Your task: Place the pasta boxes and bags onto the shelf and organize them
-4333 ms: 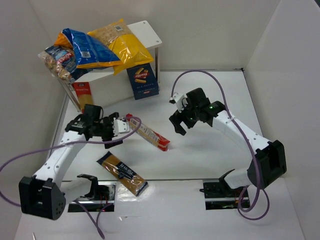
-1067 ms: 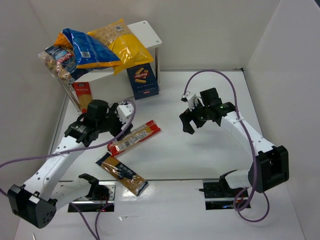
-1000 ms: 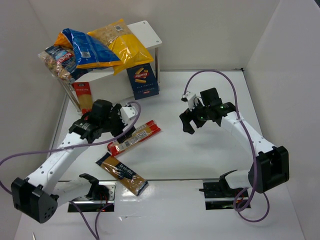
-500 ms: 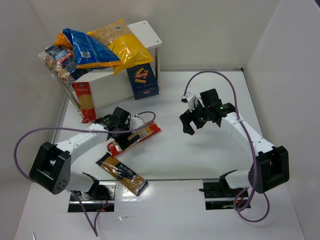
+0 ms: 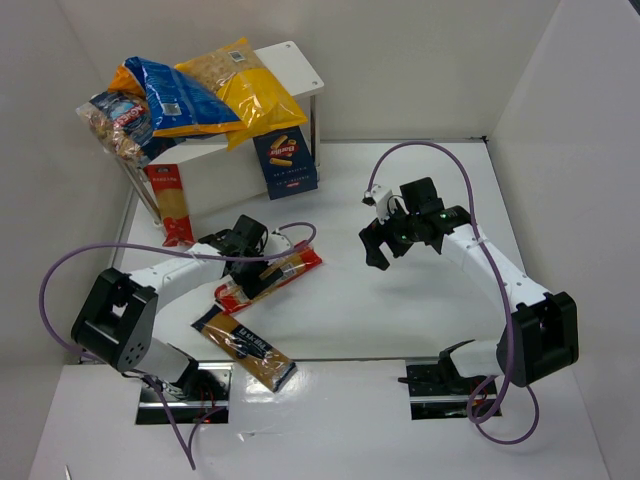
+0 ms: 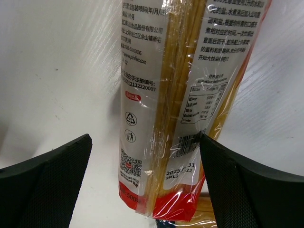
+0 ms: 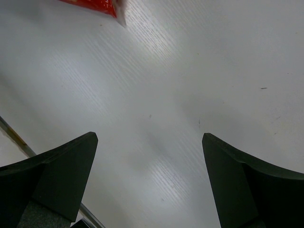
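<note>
White tabletop [image 5: 400,310], walled in white on three sides. At far left, small white shelf [image 5: 297,62], top board heaped with a clear pasta bag [image 5: 113,122], a blue bag [image 5: 175,95] and a yellow bag [image 5: 243,88], overlapping and hanging past the edges. Beneath the board, an upright red-edged packet [image 5: 171,203] at the left end; at the foot of the right end, a dark blue pasta box [image 5: 285,160], standing upright.

Nearer centre, left gripper [image 5: 260,262] low over a red-edged spaghetti packet [image 5: 270,278] lying flat and slantwise on the table. From the left wrist camera, black fingers [image 6: 47,185] spread wide to either side of that packet [image 6: 175,104], not closed on it. Just in front, a dark-labelled packet [image 5: 243,346], also flat, one end close to the red-edged one.

To the right, well apart from every package, right gripper [image 5: 376,254] above bare table, purple cable [image 5: 430,148] arching over the arm. From the right wrist camera, fingers [image 7: 52,171] parted, nothing between them, only a red packet corner [image 7: 97,5] at the top edge.
</note>
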